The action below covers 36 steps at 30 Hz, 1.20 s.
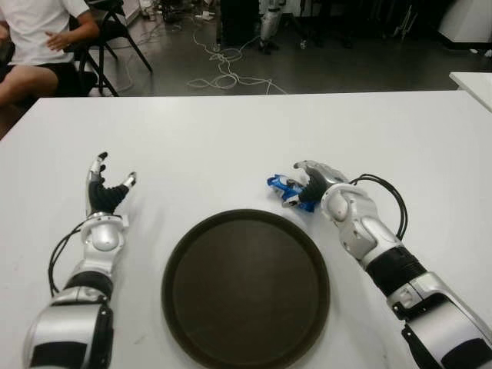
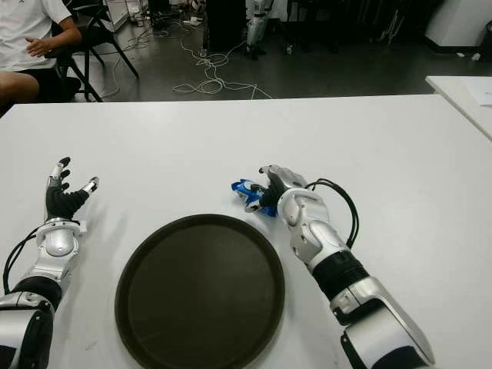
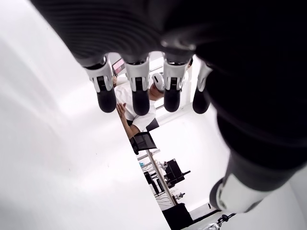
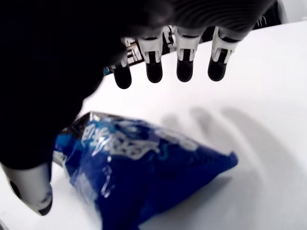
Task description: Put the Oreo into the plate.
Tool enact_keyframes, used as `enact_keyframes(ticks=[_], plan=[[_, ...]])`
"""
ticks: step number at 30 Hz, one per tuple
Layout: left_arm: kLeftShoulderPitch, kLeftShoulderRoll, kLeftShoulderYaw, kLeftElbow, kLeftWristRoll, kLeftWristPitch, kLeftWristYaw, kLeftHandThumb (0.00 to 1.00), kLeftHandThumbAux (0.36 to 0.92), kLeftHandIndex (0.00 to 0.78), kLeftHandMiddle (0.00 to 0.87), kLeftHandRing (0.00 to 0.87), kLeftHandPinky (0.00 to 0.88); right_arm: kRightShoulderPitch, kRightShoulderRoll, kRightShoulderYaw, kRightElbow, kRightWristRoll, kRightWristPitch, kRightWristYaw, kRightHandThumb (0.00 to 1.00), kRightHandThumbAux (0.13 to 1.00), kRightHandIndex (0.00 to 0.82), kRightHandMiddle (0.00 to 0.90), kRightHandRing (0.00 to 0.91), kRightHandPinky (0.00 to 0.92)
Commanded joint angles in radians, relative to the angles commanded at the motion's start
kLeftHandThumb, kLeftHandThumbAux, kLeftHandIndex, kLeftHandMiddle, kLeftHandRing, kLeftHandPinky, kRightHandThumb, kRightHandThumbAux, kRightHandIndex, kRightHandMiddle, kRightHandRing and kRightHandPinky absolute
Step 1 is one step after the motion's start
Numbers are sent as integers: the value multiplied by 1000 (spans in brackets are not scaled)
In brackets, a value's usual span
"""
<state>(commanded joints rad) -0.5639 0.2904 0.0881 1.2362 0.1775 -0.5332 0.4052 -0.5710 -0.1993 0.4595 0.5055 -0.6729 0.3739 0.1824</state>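
The Oreo (image 1: 281, 186) is a small blue pack lying on the white table (image 1: 231, 138), just beyond the right far edge of the plate (image 1: 246, 292). The plate is a round dark brown tray with nothing in it. My right hand (image 1: 297, 187) arches over the pack from the right. In the right wrist view its fingertips (image 4: 186, 68) hang above the Oreo (image 4: 144, 163) without touching it, and the thumb (image 4: 32, 194) stands beside the pack, so the hand is open. My left hand (image 1: 108, 188) shows left of the plate, fingers spread and holding nothing.
A seated person (image 1: 34, 38) and a black chair (image 1: 115, 31) are beyond the table's far left corner. Cables (image 1: 223, 69) lie on the floor behind the table. A second white table (image 1: 477, 84) shows at the right edge.
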Motion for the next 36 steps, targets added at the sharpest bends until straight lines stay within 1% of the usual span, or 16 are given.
enact_keyframes(ticks=[5, 13, 18, 26, 31, 36], plan=[[-2, 1, -1, 3, 0, 2, -2, 0, 755, 64, 89, 66, 44, -2, 6, -5, 7, 7, 0, 1, 0, 633, 0, 0, 0, 19], [-1, 1, -1, 2, 1, -4, -5, 0, 733, 56, 72, 47, 26, -8, 7, 2, 15, 8, -1, -1, 0, 646, 0, 0, 0, 30], [0, -1, 1, 0, -2, -8, -8, 0, 731, 54, 71, 46, 26, -20, 12, 7, 20, 5, 15, 11, 0, 645, 0, 0, 0, 24], [-2, -4, -1, 0, 2, 1, 4, 0, 736, 58, 83, 58, 37, -51, 21, 7, 48, 24, 5, 50, 0, 657, 0, 0, 0, 3], [-3, -6, 1, 1, -2, 3, 1, 0, 746, 61, 88, 63, 42, -68, 15, 10, 58, 36, 1, 91, 0, 666, 0, 14, 0, 0], [-4, -8, 7, 2, -11, 2, -11, 0, 749, 58, 82, 57, 36, -97, 10, 15, 96, 43, -18, 133, 0, 681, 12, 45, 19, 0]])
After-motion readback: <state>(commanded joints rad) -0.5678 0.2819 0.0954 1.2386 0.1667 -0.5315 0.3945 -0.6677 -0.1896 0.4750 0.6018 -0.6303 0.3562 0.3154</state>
